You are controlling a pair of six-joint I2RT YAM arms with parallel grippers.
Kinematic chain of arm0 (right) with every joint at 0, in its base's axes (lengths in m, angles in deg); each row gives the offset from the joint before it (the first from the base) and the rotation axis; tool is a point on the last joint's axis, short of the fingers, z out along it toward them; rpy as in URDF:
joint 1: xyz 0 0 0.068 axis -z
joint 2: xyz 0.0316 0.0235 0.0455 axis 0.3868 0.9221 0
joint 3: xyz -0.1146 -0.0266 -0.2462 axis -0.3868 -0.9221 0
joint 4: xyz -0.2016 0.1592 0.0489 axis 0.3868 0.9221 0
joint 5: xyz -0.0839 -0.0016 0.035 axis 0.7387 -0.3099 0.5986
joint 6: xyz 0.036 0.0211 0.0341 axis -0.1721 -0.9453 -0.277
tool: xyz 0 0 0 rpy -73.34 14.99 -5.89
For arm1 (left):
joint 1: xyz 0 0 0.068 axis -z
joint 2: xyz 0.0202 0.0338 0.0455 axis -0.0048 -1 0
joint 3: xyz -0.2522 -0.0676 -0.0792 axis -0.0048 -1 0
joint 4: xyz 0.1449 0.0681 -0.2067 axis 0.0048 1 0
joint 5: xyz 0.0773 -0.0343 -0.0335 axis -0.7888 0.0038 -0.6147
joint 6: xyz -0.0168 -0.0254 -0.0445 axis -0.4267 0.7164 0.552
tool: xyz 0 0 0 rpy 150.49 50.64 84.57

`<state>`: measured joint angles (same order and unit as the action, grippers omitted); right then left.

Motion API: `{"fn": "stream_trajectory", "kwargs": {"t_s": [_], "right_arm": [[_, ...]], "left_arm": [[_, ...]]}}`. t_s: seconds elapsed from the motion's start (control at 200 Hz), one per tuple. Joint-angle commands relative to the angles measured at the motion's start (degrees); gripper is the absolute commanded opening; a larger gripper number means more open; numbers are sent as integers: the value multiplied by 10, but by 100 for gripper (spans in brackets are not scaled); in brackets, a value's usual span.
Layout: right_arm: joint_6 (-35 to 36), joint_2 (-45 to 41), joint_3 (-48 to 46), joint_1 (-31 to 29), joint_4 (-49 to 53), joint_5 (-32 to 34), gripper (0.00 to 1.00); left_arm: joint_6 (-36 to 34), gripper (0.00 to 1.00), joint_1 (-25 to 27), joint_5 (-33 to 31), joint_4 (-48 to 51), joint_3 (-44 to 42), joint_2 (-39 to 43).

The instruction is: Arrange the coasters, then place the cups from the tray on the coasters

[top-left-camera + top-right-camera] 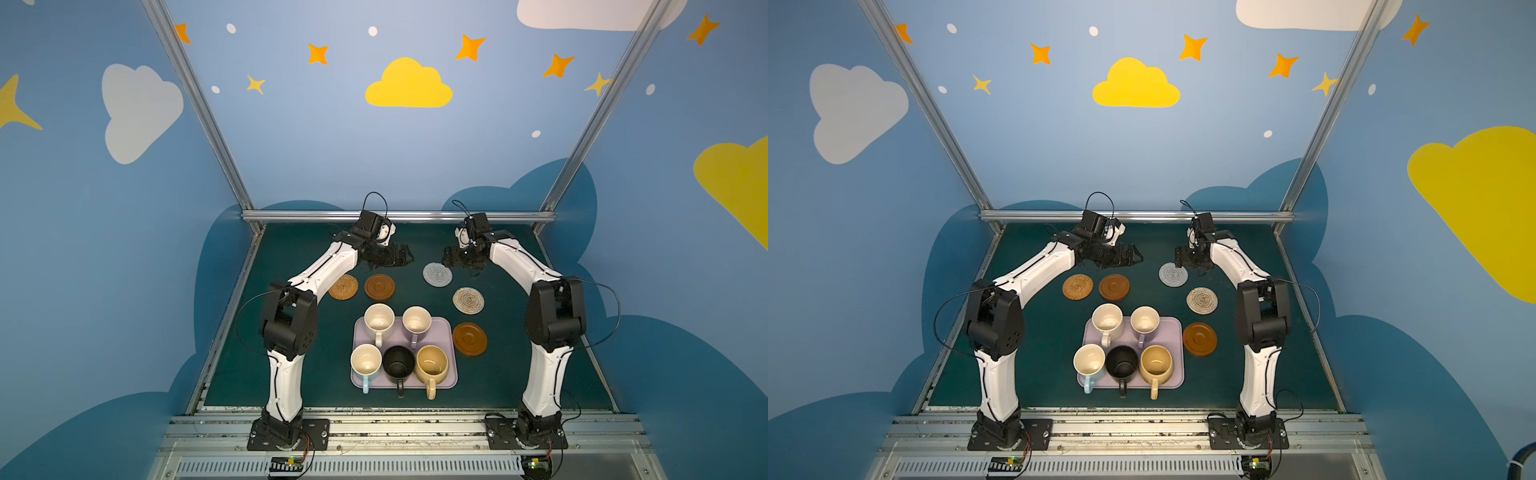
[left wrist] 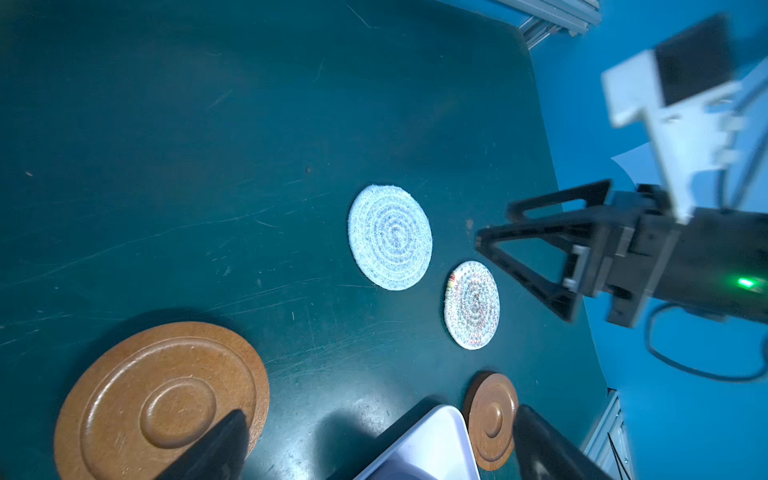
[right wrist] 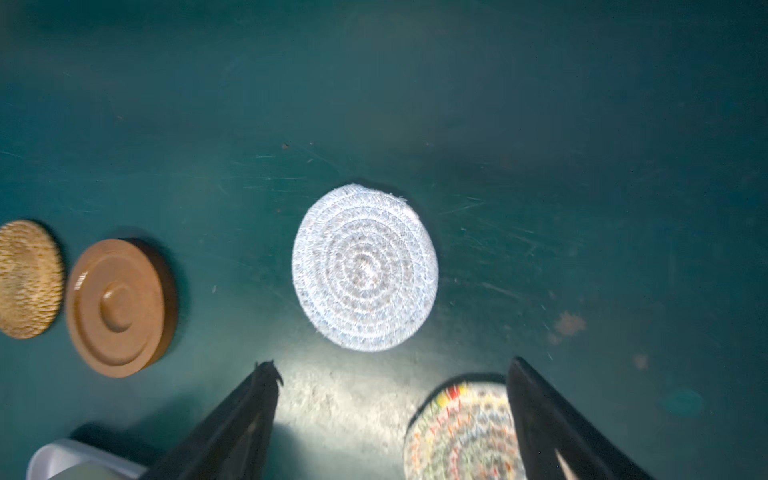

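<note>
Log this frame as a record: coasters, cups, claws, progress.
Coasters: orange-brown woven disc, far brown wooden disc, grey-white woven disc, beige woven disc, near brown wooden disc, all bare
Cups: cream speckled mug, lavender mug, light blue mug, black mug, mustard mug, all on pale lilac rectangular tray
Claws: left claw and right claw open, empty
Placed: none
</note>
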<state>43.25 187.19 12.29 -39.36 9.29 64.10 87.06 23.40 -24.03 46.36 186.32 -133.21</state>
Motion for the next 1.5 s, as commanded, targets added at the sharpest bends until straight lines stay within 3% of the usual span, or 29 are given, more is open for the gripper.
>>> {"fn": "stream_trajectory", "kwargs": {"t_s": [0.0,0.18,0.36,0.736,1.091,1.241,1.492], "right_arm": [[10,26,33,0,31,-9,85],[-6,86,94,3,63,-12,92],[-1,127,140,1,88,-20,92],[29,197,216,-13,141,-25,79],[48,212,222,-26,157,-12,66],[64,232,255,-38,194,9,66],[74,228,231,-57,212,20,63]], "left_arm": [[-17,100,-3,20,17,14,-14],[-13,100,-3,8,24,12,-19],[-6,100,-3,7,24,16,-28],[-10,100,-7,29,14,-9,-14],[-14,100,-13,29,8,-30,1],[-15,100,-19,27,9,-46,9],[-17,100,-25,26,10,-57,23]]}}
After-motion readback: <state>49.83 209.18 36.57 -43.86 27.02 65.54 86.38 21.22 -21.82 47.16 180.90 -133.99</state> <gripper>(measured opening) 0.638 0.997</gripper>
